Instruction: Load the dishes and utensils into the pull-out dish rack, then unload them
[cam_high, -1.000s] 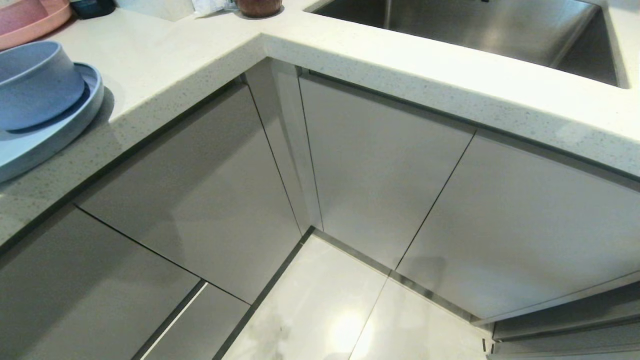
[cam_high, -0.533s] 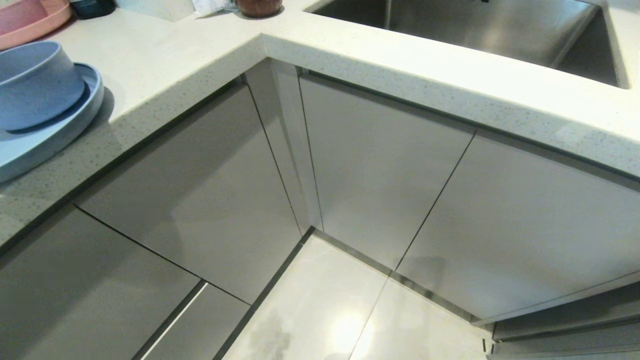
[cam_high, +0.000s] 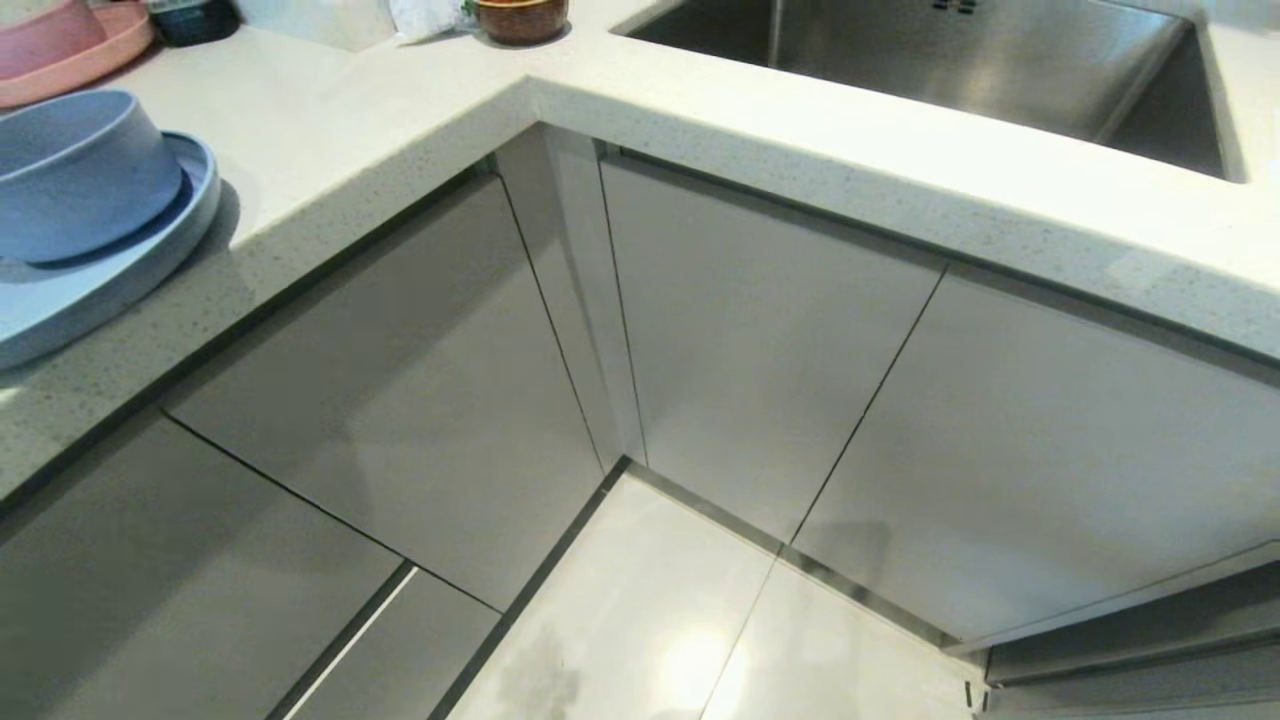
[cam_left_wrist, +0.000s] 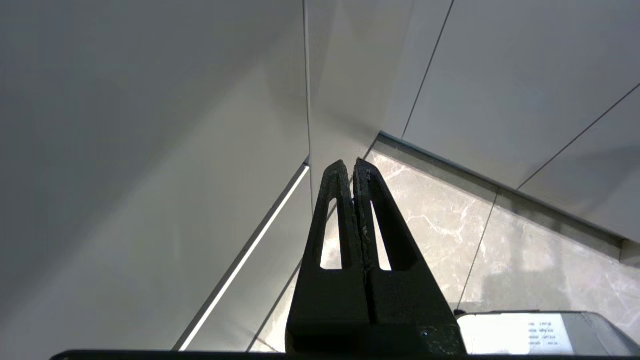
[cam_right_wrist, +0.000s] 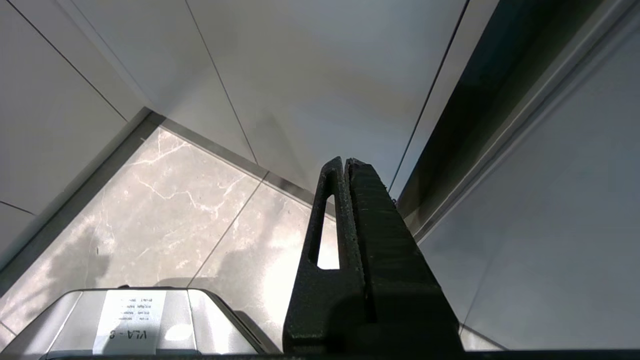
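Note:
A light-blue bowl (cam_high: 80, 180) sits on a wide light-blue plate (cam_high: 130, 275) at the far left of the white counter. The utensils and the pull-out dish rack are out of view; I see only shut grey cabinet fronts (cam_high: 760, 340) under the counter. My left gripper (cam_left_wrist: 348, 162) hangs low in front of the cabinets, pointing at the corner where they meet the floor; it is shut with nothing between its fingers. My right gripper (cam_right_wrist: 344, 160) hangs the same way, shut and empty. Neither arm shows in the head view.
A pink plate (cam_high: 90, 55) and a brown bowl (cam_high: 520, 18) stand at the back of the counter. The steel sink (cam_high: 950, 60) is set in on the right. A marble-tile floor (cam_high: 650, 620) lies below. My own base (cam_right_wrist: 130, 320) shows in both wrist views.
The whole head view has shifted slightly down, so the camera has moved. The bowl and plate have kept their places on the counter.

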